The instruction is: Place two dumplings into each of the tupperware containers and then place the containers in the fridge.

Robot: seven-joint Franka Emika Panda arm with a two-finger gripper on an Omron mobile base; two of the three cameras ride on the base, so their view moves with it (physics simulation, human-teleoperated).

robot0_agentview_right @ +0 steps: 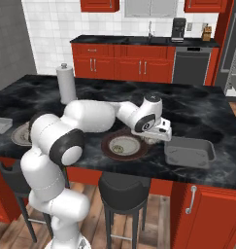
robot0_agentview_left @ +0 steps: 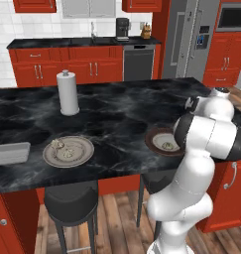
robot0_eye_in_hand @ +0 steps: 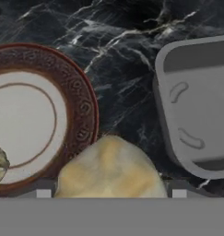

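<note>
Carrying dumpling (robot0_eye_in_hand: 109, 166) toward container, by look of it.

Left base view: arm hides jaws; brown-rimmed plate (robot0_agentview_left: 152, 140) beside arm keeps one dumpling; grey plate (robot0_agentview_left: 68, 151) well left of it holds more.

Right base view: jaws between brown-rimmed plate and tupperware container (robot0_agentview_right: 189, 151), just beside both.

Hand view: jaws pinching dumpling above surface (robot0_eye_in_hand: 122, 60), container empty. Next: shift over container, release.

Black marble island counter (robot0_agentview_left: 122, 111) with two plates (robot0_agentview_left: 68, 151) (robot0_agentview_right: 125, 145), two tupperware containers (robot0_agentview_right: 189, 151) (robot0_agentview_left: 11, 153), paper-towel roll (robot0_agentview_left: 68, 93).
</note>
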